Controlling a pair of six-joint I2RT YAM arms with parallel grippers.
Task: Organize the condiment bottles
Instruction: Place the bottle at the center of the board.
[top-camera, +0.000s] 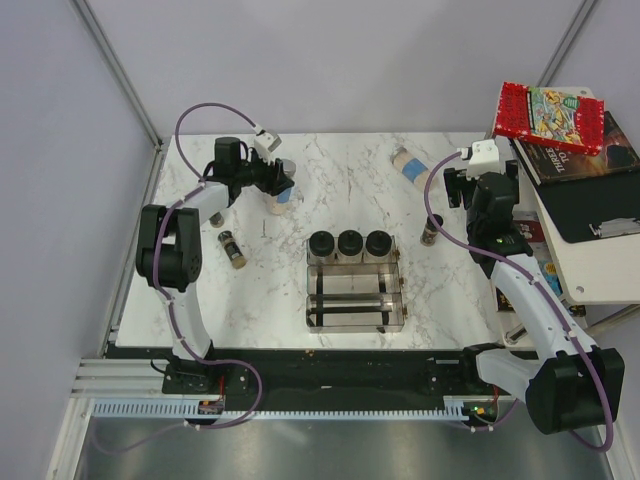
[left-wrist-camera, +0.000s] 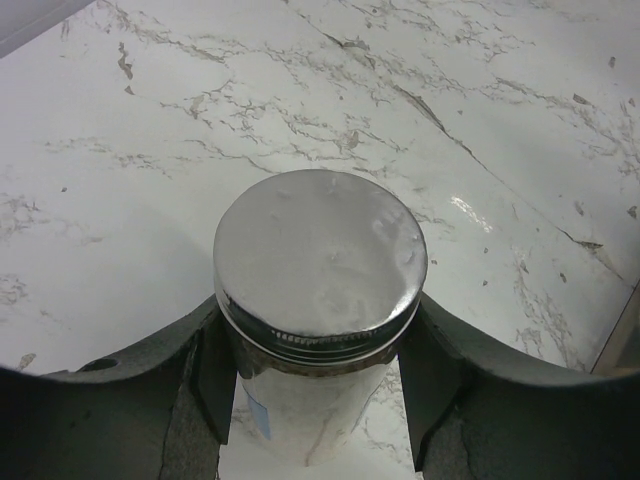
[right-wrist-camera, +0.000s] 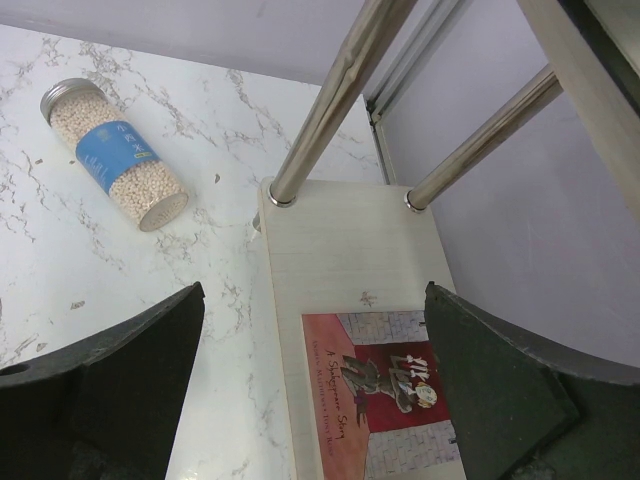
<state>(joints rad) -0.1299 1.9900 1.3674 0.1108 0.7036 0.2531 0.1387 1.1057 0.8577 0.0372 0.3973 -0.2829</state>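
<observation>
Two beige-filled bottles are sitting on the marble tabletop (top-camera: 300, 150). The first bottle (top-camera: 281, 192) is standing upright at about 11 o'clock from the clear rack (top-camera: 355, 318), well apart from it. The left jaws are pinching this bottle. In the left wrist view its silver cap (left-wrist-camera: 320, 250) is rising just above the two dark fingers (left-wrist-camera: 205, 375), which are pressing against the body on either side, right below the cap's rim. Whether its base is touching the tabletop cannot be told.

The second bottle (top-camera: 408, 163) is lying on its side at about 1 o'clock from the rack. In the right wrist view it is showing at 10 o'clock from the right jaws, well apart from them, its blue label (right-wrist-camera: 117, 152) facing up. The right jaws are spread wide and holding nothing. They are hanging over the tabletop's right edge, where a pale shelf (right-wrist-camera: 340, 260) is carrying a book (right-wrist-camera: 385, 385).

Three black-lidded jars (top-camera: 350, 243) are standing side by side in the rack's far compartment. One brown spice bottle (top-camera: 232, 248) is lying at 9 o'clock from the rack, and another (top-camera: 431, 230) is sitting at 2 o'clock, near the right arm.
</observation>
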